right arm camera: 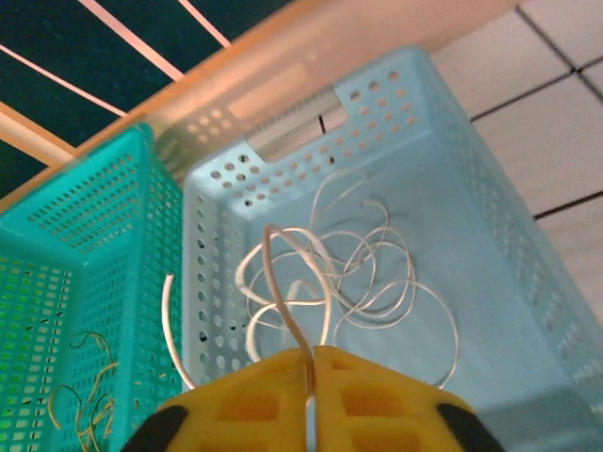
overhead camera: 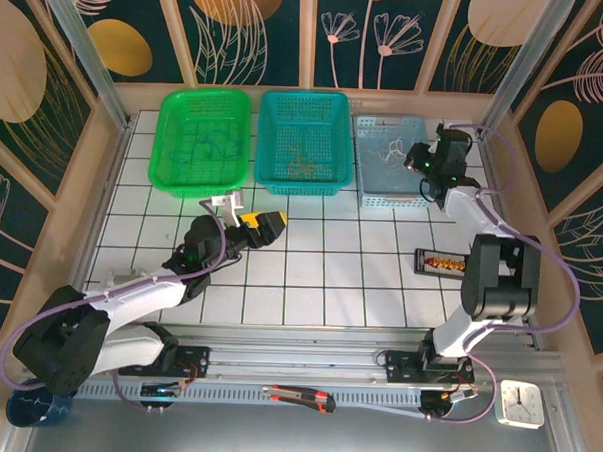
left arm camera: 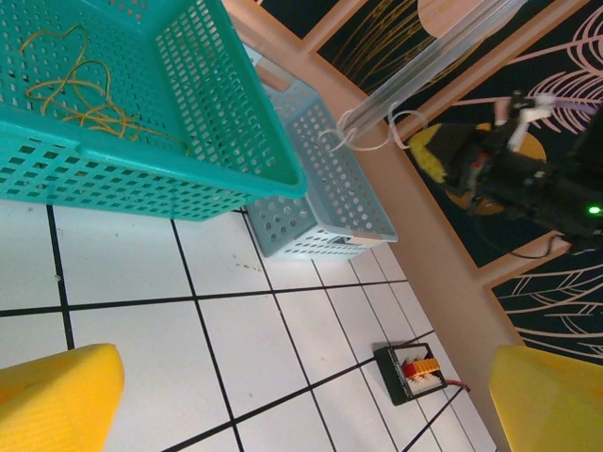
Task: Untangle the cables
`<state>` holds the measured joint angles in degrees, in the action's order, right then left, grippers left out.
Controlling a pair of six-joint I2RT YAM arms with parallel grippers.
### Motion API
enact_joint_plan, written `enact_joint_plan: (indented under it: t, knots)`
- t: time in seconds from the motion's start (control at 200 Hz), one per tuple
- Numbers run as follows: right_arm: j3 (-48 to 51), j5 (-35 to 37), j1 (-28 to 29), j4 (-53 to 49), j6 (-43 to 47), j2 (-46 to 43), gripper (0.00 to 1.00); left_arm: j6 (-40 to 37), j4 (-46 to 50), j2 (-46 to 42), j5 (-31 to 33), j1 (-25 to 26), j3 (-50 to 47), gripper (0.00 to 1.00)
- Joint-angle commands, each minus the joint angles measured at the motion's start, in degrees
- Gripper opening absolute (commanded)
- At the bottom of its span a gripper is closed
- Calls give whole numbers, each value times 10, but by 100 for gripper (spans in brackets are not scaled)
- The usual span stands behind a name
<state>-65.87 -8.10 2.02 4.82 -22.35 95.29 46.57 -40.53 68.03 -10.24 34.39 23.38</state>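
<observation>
Thin white cables [right arm camera: 358, 273] lie clumped in the light blue basket [right arm camera: 528, 282]. My right gripper [right arm camera: 311, 353] hangs over it, shut on one white cable [right arm camera: 283, 282] that arches up from the pile. The overhead view shows that gripper [overhead camera: 413, 156] above the light blue basket [overhead camera: 368, 184]. Yellow-tan cables [left arm camera: 75, 89] rest in the teal basket [left arm camera: 188, 179], and a dark blue cable [overhead camera: 210, 142] lies in the green basket [overhead camera: 174, 170]. My left gripper [overhead camera: 265, 224] is wide open above the tiled table and holds nothing. Its yellow fingers [left arm camera: 57, 395] frame bare tiles.
A small black box with an orange and red connector [overhead camera: 440, 261] sits on the tiles by the right arm's base. A box cutter [overhead camera: 299, 396] and a clock [overhead camera: 521, 403] lie on the front rail. Wooden frame walls enclose the table.
</observation>
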Motion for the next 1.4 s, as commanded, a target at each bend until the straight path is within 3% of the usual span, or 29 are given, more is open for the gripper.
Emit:
enact_joint_plan:
  t: [0.0,0.05,0.08,0.12,0.14,0.31,0.49,0.641,0.821,1.026,1.281,1.396]
  knots:
    - [-28,-28,0,35,5,16,52,-1,13,-21,-2,-3,-5,99]
    - [-23,-27,0,40,7,10,66,-2,17,-28,1,-3,-9,99]
    - [-17,-28,0,47,7,0,82,-2,19,-33,3,-3,-11,99]
    - [-7,-29,1,54,8,-21,97,-3,24,-40,8,-4,-13,99]
    - [0,-27,2,57,9,-32,99,-4,26,-45,12,-3,-14,99]
    - [70,1,17,55,25,-141,99,-35,63,-92,79,-4,-24,99]
    - [195,84,33,66,32,-279,99,-138,129,-175,219,-28,-10,99]
    - [309,187,33,131,23,-362,99,-244,145,-217,309,-78,19,99]
    - [437,255,36,283,49,-413,99,-308,130,-210,331,-184,21,99]
    - [457,312,37,281,125,-396,99,-345,-51,-175,336,-282,-78,98]
    - [514,322,37,409,149,-312,99,-397,-277,0,381,-294,-154,99]
    - [535,325,39,497,157,-248,99,-407,-358,94,356,-298,-157,99]
